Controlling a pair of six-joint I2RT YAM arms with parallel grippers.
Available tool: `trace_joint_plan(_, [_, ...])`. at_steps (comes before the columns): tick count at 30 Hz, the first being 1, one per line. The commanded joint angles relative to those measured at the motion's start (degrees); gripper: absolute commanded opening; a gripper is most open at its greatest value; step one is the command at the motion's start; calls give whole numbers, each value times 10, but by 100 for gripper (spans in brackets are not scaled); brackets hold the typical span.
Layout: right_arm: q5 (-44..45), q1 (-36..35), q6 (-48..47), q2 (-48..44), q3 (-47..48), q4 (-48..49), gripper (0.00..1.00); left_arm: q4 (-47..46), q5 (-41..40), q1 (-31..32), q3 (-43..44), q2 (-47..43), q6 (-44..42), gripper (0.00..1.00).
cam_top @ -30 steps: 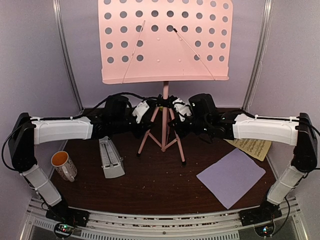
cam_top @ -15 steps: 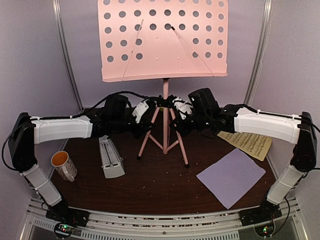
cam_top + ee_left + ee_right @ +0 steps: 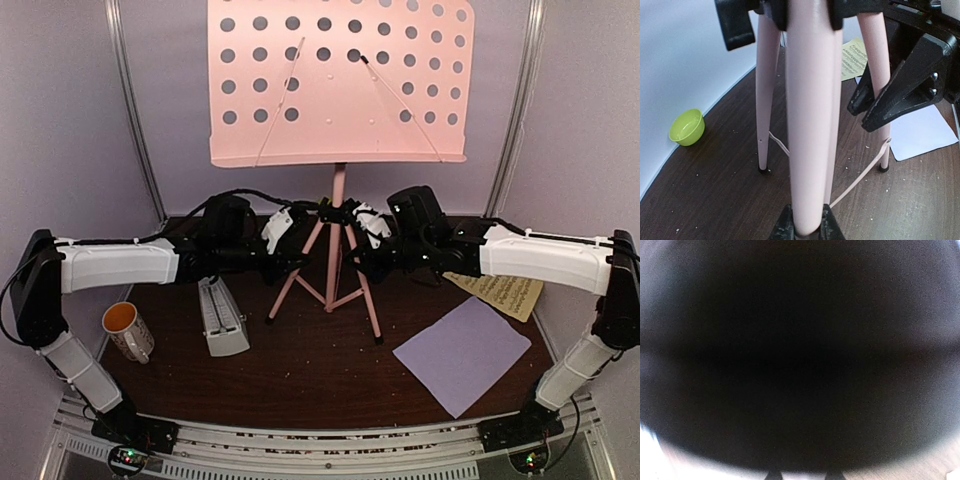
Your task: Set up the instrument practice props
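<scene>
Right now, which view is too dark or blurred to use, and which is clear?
Right wrist view: almost all black. Left wrist view: the pink stand looms close and soft-edged, the lime bowl is readable. Top external view: evenly lit, clear.

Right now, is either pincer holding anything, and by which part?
The left pincer is clamped high on one leg of the pink music stand. The right pincer sits against another leg; it is most likely gripping the stand too.

A white mug stands on the dark table; a lime-green bowl sits by the wall.
</scene>
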State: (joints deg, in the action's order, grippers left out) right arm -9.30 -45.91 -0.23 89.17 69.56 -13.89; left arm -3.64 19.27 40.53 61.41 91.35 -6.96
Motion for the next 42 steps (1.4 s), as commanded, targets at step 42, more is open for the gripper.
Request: trace_joint_plan(42, [96, 83, 16, 31, 68, -98, 0, 72, -101, -112, -15, 41, 62, 0])
